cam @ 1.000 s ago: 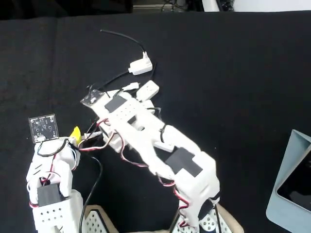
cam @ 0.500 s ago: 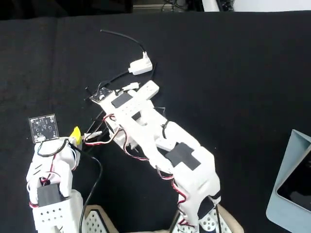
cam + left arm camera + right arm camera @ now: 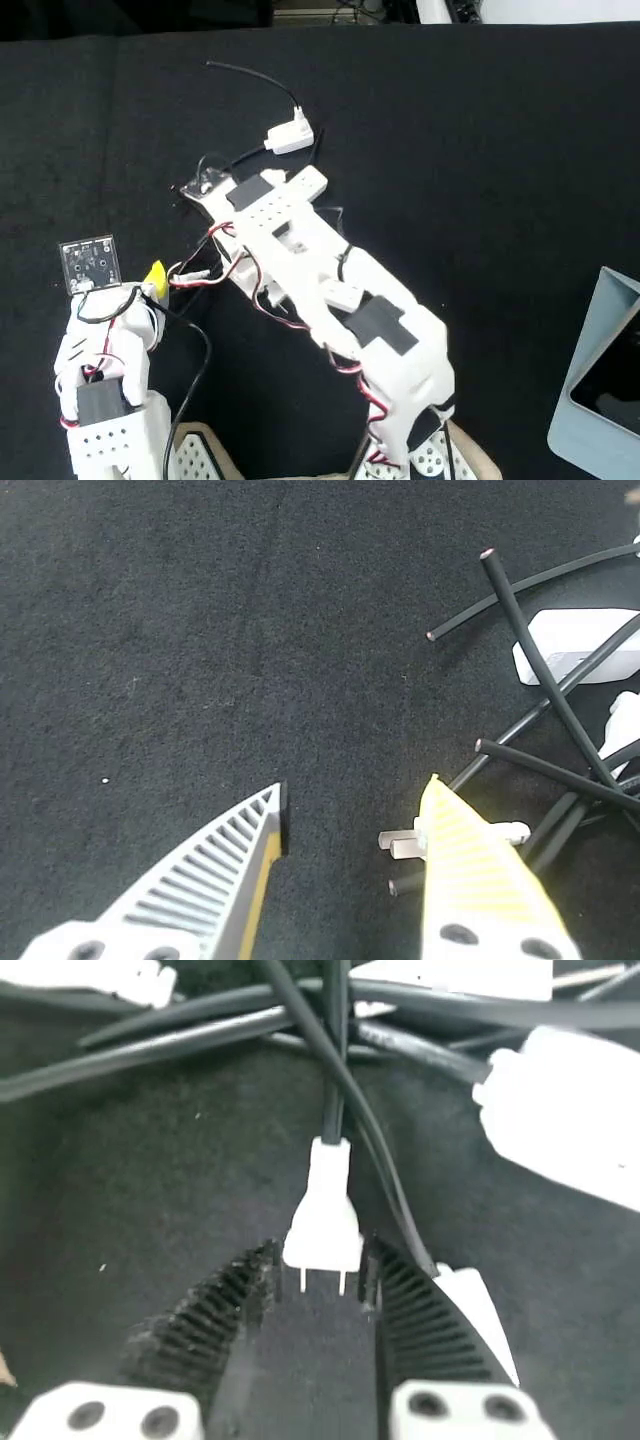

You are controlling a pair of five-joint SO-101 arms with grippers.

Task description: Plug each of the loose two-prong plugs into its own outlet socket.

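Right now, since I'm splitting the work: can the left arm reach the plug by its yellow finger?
Probably yes: the left gripper is open, the plug lies partly under its yellow finger, prongs in the gap; a small shift should do.

Left jaws apart; right arm outstretched

Pretty plain setup, just a black fabric table cover with a grey-blue plastic bin at the near right.
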